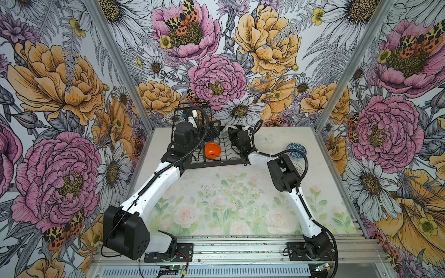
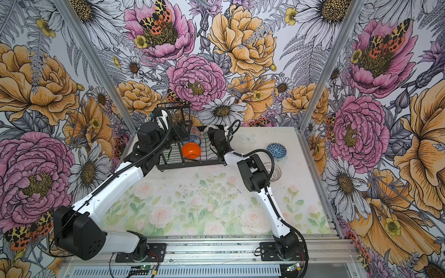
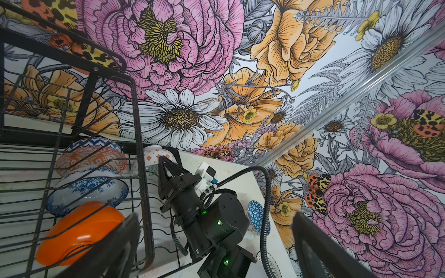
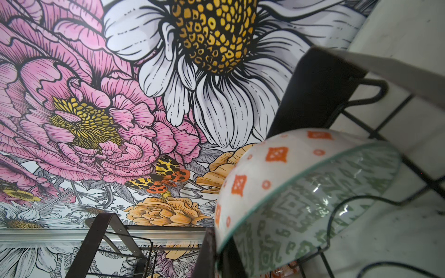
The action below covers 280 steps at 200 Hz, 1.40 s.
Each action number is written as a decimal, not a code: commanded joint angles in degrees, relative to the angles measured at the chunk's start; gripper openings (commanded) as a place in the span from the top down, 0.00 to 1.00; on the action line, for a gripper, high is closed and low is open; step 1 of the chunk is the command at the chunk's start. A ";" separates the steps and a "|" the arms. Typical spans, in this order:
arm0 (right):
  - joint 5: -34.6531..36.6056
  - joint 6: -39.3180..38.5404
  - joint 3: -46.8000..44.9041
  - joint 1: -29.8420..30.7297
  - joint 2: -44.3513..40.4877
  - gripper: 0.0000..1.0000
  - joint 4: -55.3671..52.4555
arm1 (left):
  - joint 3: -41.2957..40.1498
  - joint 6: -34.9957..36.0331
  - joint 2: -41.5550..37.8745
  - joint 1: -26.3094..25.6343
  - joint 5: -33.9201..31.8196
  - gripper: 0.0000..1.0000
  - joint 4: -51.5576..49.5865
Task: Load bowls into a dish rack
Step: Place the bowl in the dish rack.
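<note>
Bowls (image 2: 191, 150) stand in the dish rack (image 2: 192, 164), 2 right of it.

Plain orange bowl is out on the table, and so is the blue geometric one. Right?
Not quite. The plain orange bowl is not on the table: it stands in the dish rack, as both top views show. The blue geometric bowl is out on the table.

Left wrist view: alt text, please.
Black wire dish rack holding an orange bowl, a blue-floral bowl and an orange-patterned bowl on edge; beyond them the right claw pinches the rim of a white bowl. Floral wallpaper behind.
</note>
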 commanded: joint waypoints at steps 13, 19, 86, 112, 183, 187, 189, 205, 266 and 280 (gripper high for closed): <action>-0.84 -0.57 -0.95 0.10 -3.24 0.88 -1.54 | -0.80 -1.17 -0.68 0.58 1.13 0.01 1.85; -0.87 -0.82 -0.85 0.07 -3.44 0.87 -1.91 | -0.89 -1.23 -0.64 0.54 1.13 0.01 1.89; -1.39 -1.63 -0.04 -0.16 -3.73 0.83 -3.09 | -0.89 -1.36 -0.59 0.38 1.30 0.01 1.90; -1.64 -1.56 0.15 -0.20 -3.76 0.83 -3.22 | -0.86 -1.40 -0.58 0.43 1.30 0.01 1.90; -2.44 -1.91 -0.13 -0.36 -4.74 0.82 -3.26 | -0.73 -1.41 -0.58 0.54 1.21 0.02 1.90; -2.44 -1.88 -0.20 -0.33 -4.83 0.82 -3.27 | -0.74 -1.38 -0.58 0.54 1.20 0.01 1.90; -2.51 -1.90 -0.21 -0.37 -4.86 0.82 -3.30 | -0.79 -1.32 -0.58 0.56 1.21 0.01 1.90; -2.73 -2.07 -0.60 -0.31 -5.51 0.82 -3.31 | -0.73 -1.37 -0.53 0.54 1.28 0.01 1.94; -2.84 -3.78 -4.17 -0.42 -9.83 0.80 -2.74 | -0.89 -1.27 -0.89 0.45 1.04 0.01 1.90; -2.94 -3.79 -5.44 -0.55 -11.03 0.80 -2.25 | -0.82 -1.19 -1.08 0.36 0.95 0.01 1.82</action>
